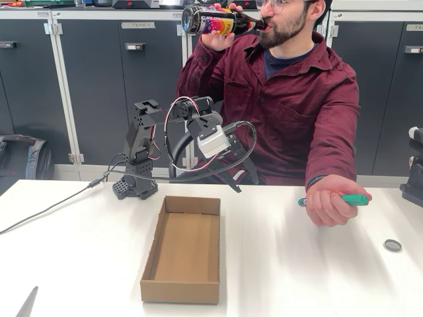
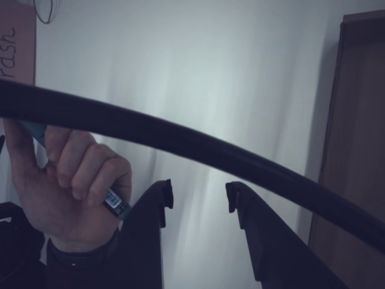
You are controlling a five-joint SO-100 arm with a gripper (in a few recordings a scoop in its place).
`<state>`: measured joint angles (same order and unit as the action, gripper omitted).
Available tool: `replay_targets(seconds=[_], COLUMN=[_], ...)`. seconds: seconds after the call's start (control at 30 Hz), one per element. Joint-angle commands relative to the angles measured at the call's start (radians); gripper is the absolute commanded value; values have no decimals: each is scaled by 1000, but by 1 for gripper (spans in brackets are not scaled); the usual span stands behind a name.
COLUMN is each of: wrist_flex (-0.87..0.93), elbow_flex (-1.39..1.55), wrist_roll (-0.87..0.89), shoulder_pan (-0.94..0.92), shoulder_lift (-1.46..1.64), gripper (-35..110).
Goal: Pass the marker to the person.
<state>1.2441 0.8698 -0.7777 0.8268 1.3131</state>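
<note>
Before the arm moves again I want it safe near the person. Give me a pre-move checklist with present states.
1. Tool empty and open: ok.
2. Slim green-capped marker with the person: ok, it is held in the person's hand above the white table.
3. Hand apart from the tool: ok.
4. Person attentive: not ok, drinking from a dark bottle.
5. Open brown cardboard box clear of the arm: ok.
</note>
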Motion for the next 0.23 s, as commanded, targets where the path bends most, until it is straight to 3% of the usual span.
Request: replay_targets(seconds=[0.0,0.2], wrist_flex=[-21,-26], elbow_flex=[-5,-6], wrist_roll=[3,3], shoulder_pan=[-8,-8], shoulder_lift=[84,84], gripper=[19,18])
